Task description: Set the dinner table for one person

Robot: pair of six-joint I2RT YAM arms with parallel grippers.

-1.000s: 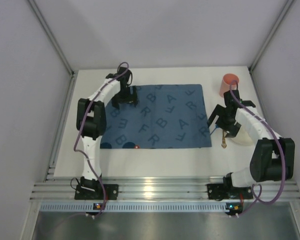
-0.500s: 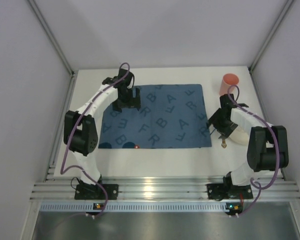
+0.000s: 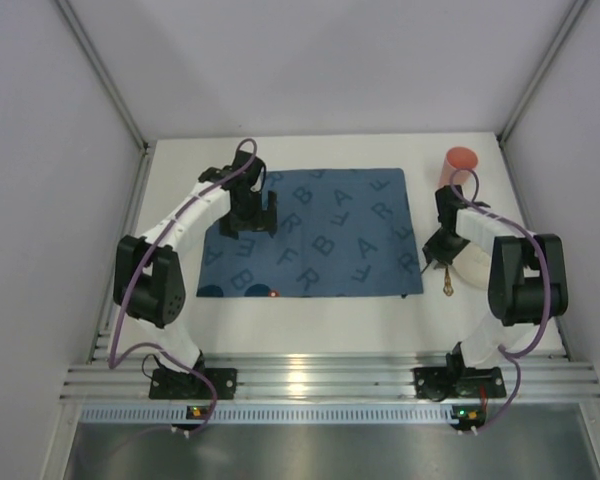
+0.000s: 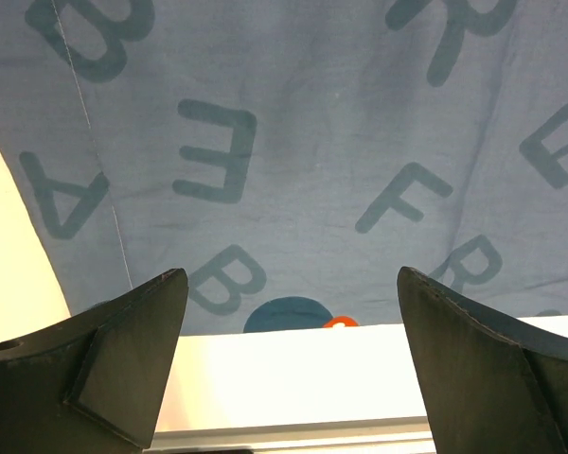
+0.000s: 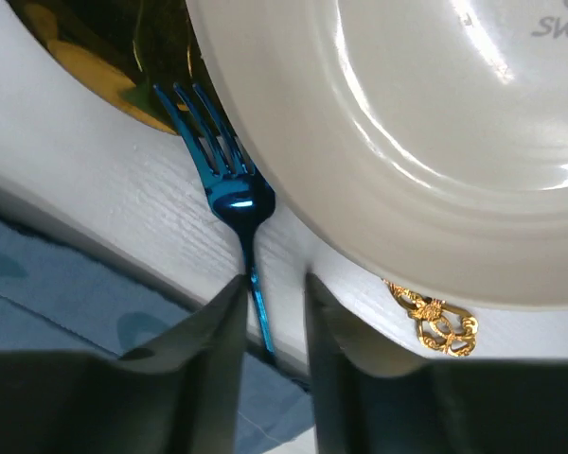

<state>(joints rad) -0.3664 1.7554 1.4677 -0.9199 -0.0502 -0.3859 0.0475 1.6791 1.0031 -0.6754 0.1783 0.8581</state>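
My right gripper (image 5: 273,293) hangs low over the dinner table (image 3: 310,320), just right of the dark blue lettered placemat (image 3: 320,235). Its jaws stand narrow, astride the thin handle of a shiny blue fork (image 5: 235,194). The handle touches the left finger, and a gap shows on the other side. The fork lies flat, its tines tucked beside the white plate (image 5: 435,142). My left gripper (image 4: 289,274) hovers wide open above the placemat (image 4: 312,142), nothing between its fingers.
A salmon cup (image 3: 460,165) stands at the back right corner. An ornate gold cutlery handle (image 5: 440,324) pokes out from under the plate, and the same spoon's bowl lies beyond the fork. The aluminium rail (image 3: 300,380) runs along the near edge.
The right gripper has dropped toward the table and narrowed its jaws from wide open to astride the fork handle. The left arm has drawn nearer over the placemat, still open.
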